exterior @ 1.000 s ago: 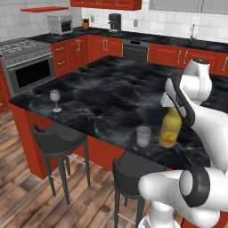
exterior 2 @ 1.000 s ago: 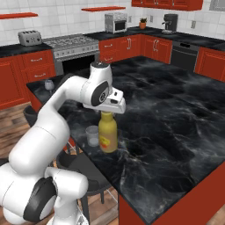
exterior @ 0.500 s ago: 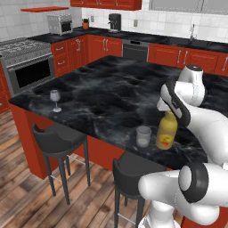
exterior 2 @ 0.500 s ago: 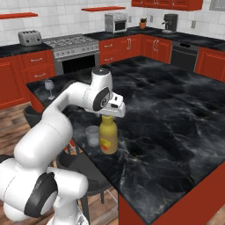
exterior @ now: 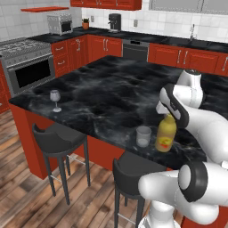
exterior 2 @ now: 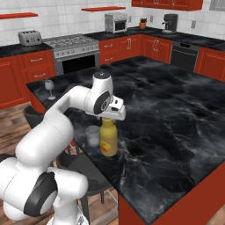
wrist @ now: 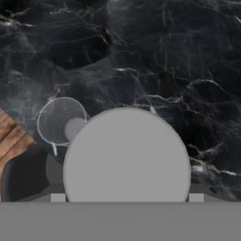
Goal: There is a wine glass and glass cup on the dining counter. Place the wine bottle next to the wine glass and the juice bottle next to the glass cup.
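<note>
The stout yellow juice bottle [exterior: 165,136] [exterior 2: 108,139] stands upright on the black marble dining counter [exterior: 102,89] [exterior 2: 176,114] near its front edge. The glass cup [exterior: 143,136] [exterior 2: 92,136] [wrist: 61,121] is just beside it, a small gap apart. My gripper [exterior: 168,116] [exterior 2: 109,117] comes down from above and is shut on the juice bottle's neck. In the hand view the bottle's top [wrist: 127,155] is a big grey disc between my fingertips [wrist: 57,197]. The wine glass [exterior: 55,99] [exterior 2: 49,88] stands far off at the counter's corner. The wine bottle is out of view.
Two dark bar stools [exterior: 55,138] [exterior: 133,171] stand under the counter's front edge, one below the cup and the bottle, the other further toward the wine glass. Behind the island are a stove [exterior: 26,67], red cabinets and a coffee machine [exterior: 115,21]. The marble beyond the bottle is bare.
My gripper and the juice bottle have sunk a little toward the counter top beside the glass cup. The cup and the wine glass have not moved.
</note>
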You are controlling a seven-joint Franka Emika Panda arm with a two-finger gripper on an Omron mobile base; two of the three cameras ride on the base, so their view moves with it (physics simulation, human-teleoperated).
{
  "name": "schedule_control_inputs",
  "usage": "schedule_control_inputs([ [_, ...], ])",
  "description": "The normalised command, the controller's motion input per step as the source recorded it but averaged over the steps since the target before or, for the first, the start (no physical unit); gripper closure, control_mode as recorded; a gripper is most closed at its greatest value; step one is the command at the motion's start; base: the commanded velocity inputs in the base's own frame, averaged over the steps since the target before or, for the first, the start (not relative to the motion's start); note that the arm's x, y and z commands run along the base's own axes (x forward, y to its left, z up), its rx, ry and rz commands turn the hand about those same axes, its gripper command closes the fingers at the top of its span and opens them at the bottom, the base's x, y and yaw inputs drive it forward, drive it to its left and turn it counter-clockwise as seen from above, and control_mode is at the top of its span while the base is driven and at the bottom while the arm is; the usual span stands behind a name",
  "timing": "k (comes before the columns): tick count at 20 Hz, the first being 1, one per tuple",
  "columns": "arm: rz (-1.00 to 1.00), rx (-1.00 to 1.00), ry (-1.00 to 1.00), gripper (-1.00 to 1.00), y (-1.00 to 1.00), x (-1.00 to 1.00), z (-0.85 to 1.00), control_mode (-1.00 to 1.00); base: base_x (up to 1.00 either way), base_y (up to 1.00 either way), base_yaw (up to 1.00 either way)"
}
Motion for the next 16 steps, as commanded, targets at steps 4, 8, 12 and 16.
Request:
schedule_control_inputs([
  [4,0.0,0.0,-0.02,1.0,0.0,0.0,-0.21,-1.0,0.0,0.0,0.0],
  [8,0.0,0.0,-0.05,1.0,0.02,0.0,-0.18,-1.0,0.0,0.0,0.0],
  [12,0.0,0.0,0.0,-1.0,0.05,-0.03,-0.24,-1.0,0.0,0.0,0.0],
  [16,0.0,0.0,0.0,-1.0,0.02,-0.04,-0.15,-1.0,0.0,0.0,0.0],
])
